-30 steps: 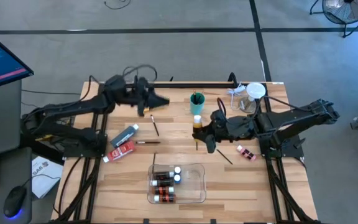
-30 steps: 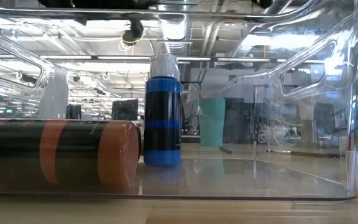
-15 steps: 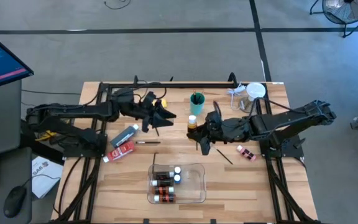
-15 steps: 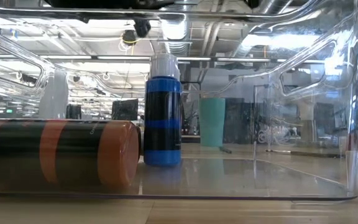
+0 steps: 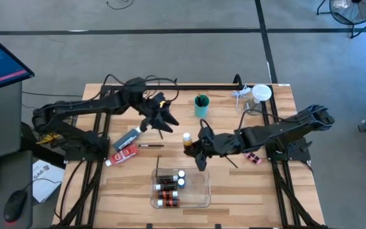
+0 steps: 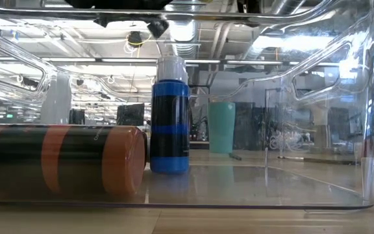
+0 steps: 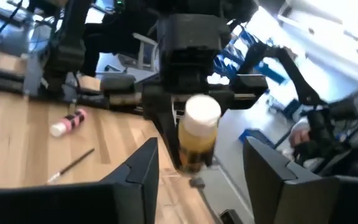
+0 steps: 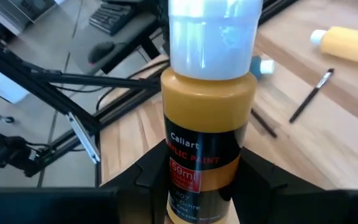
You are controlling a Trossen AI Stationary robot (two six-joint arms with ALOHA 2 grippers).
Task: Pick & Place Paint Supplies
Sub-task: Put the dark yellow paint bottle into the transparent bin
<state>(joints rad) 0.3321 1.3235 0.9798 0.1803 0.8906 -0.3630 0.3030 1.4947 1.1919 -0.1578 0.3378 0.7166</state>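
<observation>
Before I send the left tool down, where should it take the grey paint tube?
Probably mid-body, from straight above: the grey paint tube lies flat and diagonal on the table, so grip crosswise to its length, clear of the red tube beside it.

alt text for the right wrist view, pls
The right claw grips an upright ochre paint bottle with a white cap, its dark label facing the camera. Beyond it lies the wooden table, with a thin paint brush, a yellow bottle lying flat and dark arm-stand rails at the table's edge.
</observation>
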